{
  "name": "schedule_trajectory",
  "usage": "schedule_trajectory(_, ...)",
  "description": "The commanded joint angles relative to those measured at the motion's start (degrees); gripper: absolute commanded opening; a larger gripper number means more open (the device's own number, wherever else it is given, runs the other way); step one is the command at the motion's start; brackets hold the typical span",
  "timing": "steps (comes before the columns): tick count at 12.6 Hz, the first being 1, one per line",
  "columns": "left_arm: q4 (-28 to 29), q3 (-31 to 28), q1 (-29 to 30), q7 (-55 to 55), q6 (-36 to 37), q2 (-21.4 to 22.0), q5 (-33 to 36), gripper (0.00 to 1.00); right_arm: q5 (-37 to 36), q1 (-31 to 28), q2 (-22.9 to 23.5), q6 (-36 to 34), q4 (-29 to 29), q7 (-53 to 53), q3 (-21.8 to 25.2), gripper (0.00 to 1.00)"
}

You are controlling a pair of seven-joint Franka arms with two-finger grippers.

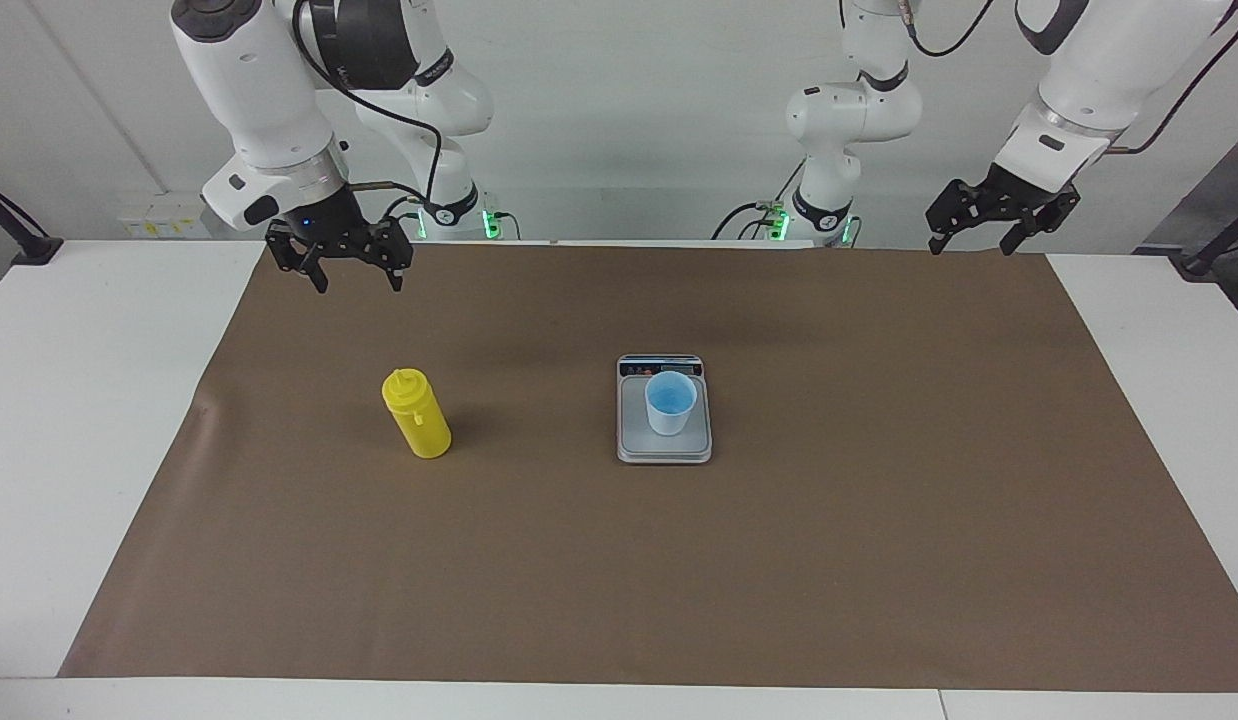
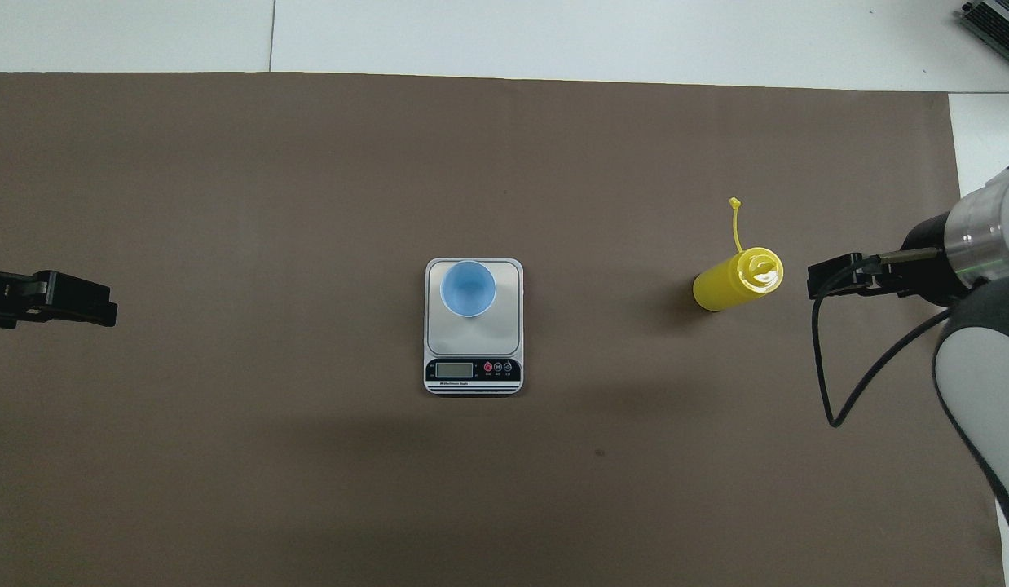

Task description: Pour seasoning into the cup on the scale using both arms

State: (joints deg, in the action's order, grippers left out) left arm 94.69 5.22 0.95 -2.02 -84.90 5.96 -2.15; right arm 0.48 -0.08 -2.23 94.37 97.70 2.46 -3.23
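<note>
Seasoning bottle [image 1: 416,413] standing upright on brown mat [image 1: 879,560] over worktop [image 1: 79,400], toward right arm's end, tethered cap hanging loose. Cup [image 1: 670,401] sitting on scale [image 1: 664,450] mid-mat, well apart from bottle. Right gripper [image 1: 347,272] hovering over right part of mat near bottle, fingers spread, holding nothing. Left gripper [image 1: 979,231] waiting over middle of mat's left side, fingers spread, empty.
</note>
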Motion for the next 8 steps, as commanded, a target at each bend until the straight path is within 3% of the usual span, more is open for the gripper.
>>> schedule_trajectory(1,2.08,-0.39,-0.51,0.44,-1.32,1.77,-0.48,1.00,-1.44,0.70,0.83,-1.30,-1.37,0.88,0.51,1.00)
schedule_trajectory(8,2.43,-0.39,-0.51,0.53,-1.32,1.94,-0.48,1.00,-1.53,0.17,0.47,-0.95,-0.84,0.96,0.51,1.00)
